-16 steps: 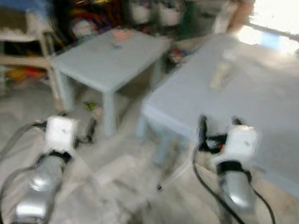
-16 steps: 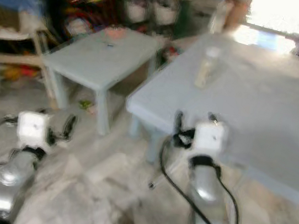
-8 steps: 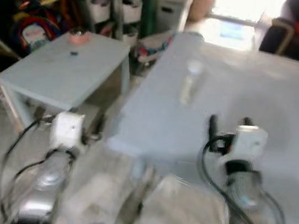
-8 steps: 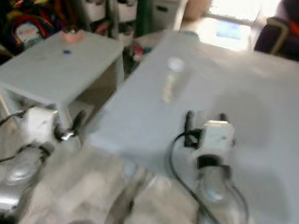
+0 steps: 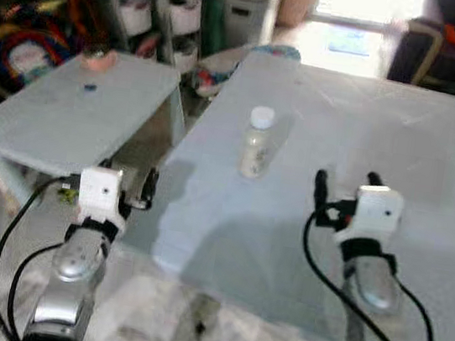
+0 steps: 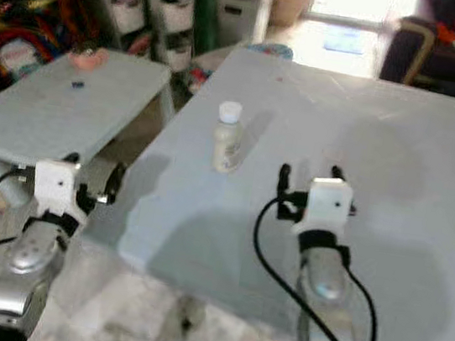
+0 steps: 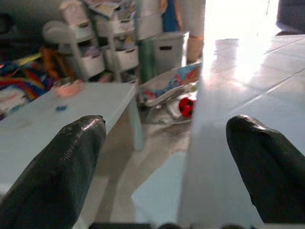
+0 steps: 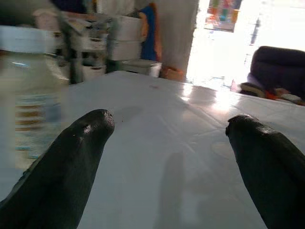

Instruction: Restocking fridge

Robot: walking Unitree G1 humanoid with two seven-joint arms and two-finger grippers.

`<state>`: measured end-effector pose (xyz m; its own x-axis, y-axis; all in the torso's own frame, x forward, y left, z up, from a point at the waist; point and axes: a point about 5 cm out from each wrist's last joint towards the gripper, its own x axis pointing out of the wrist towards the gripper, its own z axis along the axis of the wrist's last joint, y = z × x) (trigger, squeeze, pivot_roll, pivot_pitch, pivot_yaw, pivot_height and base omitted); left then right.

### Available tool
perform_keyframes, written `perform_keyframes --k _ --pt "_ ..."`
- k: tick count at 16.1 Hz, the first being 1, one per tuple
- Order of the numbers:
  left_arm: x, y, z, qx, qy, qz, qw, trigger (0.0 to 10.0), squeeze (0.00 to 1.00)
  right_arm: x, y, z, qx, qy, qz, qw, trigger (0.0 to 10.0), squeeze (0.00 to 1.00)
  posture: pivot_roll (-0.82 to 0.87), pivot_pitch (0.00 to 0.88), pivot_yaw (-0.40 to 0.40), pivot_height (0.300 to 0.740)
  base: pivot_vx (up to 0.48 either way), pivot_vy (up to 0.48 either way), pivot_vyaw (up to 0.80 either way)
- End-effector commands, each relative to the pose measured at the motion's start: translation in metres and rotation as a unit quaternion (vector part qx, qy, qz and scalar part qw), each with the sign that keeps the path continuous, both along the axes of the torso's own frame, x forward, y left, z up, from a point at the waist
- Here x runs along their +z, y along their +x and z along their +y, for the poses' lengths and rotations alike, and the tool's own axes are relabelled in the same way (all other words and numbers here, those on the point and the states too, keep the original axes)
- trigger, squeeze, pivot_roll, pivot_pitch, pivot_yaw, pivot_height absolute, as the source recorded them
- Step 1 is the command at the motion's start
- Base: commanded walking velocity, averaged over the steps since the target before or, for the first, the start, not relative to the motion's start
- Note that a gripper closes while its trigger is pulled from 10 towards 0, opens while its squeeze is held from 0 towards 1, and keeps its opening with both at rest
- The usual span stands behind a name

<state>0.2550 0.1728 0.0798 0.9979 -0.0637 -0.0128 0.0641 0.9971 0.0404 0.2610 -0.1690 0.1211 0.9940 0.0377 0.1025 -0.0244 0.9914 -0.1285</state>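
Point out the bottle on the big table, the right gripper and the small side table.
bottle point(image 5: 256, 145): left eye view, on its pale body below the white cap.
right gripper point(image 5: 346, 180): left eye view, midway between its fingertips.
small side table point(image 5: 66, 114): left eye view, on its bare top.

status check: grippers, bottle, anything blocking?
Left gripper open, off table edge. Right gripper open over table. Bottle upright, ahead-left of right gripper, path unobstructed.

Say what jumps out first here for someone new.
A lone white-capped bottle stands upright on the big pale table, ahead and to the left of the right gripper, whose fingers are open over the tabletop. The left gripper, also open, hangs off the table's left edge, near a smaller table.
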Motion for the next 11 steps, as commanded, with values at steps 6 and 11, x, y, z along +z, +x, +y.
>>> perform_keyframes --k 6,11 --pt "0.003 -0.007 0.006 0.003 0.009 0.003 1.0 10.0 0.0 0.048 0.033 0.026 0.128 -0.027 -0.069 0.989 10.0 0.0 0.01 0.024 0.047 0.74 0.0 0.0 0.0" --pt "0.005 -0.008 0.005 0.004 0.012 0.0 1.0 10.0 0.0 0.059 0.064 0.033 0.159 -0.023 -0.063 0.985 10.0 0.0 0.04 0.028 0.037 0.74 0.0 0.0 0.0"
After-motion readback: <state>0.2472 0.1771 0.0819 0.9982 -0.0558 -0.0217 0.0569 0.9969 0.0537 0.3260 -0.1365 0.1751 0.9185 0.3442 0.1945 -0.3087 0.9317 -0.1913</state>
